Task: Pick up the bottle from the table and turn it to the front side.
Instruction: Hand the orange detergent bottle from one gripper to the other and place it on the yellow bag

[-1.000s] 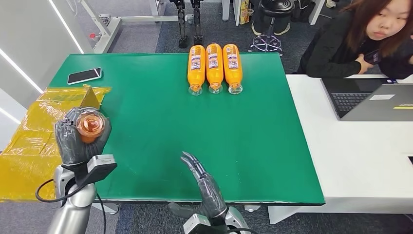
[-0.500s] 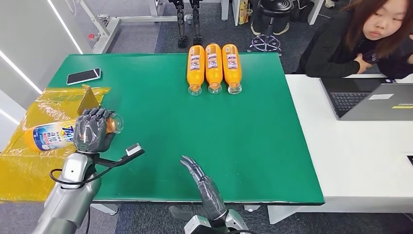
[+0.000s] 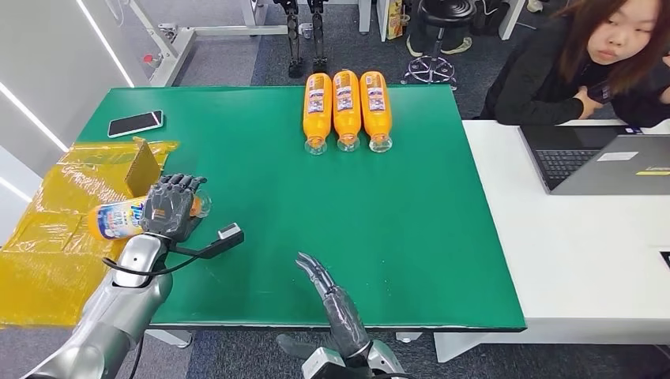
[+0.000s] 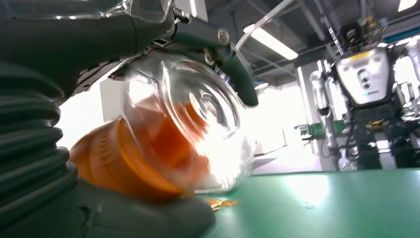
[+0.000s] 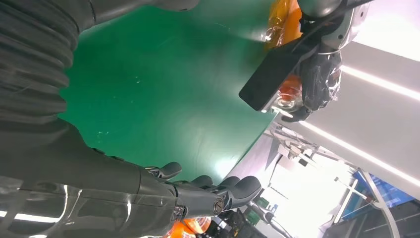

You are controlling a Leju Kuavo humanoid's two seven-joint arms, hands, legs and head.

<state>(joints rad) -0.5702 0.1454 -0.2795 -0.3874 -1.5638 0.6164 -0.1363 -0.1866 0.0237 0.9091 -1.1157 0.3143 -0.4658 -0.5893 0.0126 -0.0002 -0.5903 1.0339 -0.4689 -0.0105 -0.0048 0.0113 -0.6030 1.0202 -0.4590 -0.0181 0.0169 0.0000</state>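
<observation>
I'm seeing my left hand (image 3: 168, 207) releasing the bottle (image 3: 118, 217) near its neck, leaving it on its side at the green table's (image 3: 261, 213) left edge beside the yellow bag (image 3: 47, 237). My right hand (image 3: 324, 286) is hovering empty, fingers extended, near the front edge.

The orange bottle (image 3: 118, 218) lies sideways at the green table's (image 3: 261, 205) left edge.

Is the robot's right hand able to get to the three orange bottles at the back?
Probably, with a long stretch: the right hand is open and holds nothing, and bare green table lies between it and the bottles.
</observation>
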